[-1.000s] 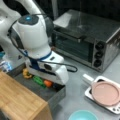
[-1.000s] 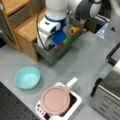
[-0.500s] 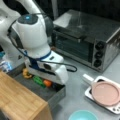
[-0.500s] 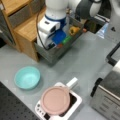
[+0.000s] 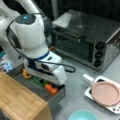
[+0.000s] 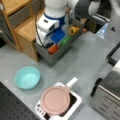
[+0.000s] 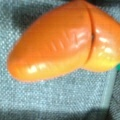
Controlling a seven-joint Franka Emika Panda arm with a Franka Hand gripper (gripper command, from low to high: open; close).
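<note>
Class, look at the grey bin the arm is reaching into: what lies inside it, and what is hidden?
Inside the grey bin: an orange toy carrot, a green piece, a yellow piece. The gripper's body covers the bin's middle and its own jaws, so they cannot be seen.

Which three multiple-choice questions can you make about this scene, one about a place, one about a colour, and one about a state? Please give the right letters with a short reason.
1. Where does the orange toy carrot lie?
A. in the grey bin
B. on the toaster oven
C. in the bowl

2. What colour is the empty bowl?
A. red
B. teal
C. black

3. What is the state of the pan on the small white stove?
A. uncovered
B. tipped on its side
C. covered by a pink lid

Answers:
1. A: in both front views the carrot lies in the grey bin, under the gripper end of the arm; the gripper itself is hidden behind the arm's white wrist.
2. B: a front view shows it teal on the grey table.
3. A: no lid lies on top of it.
</note>
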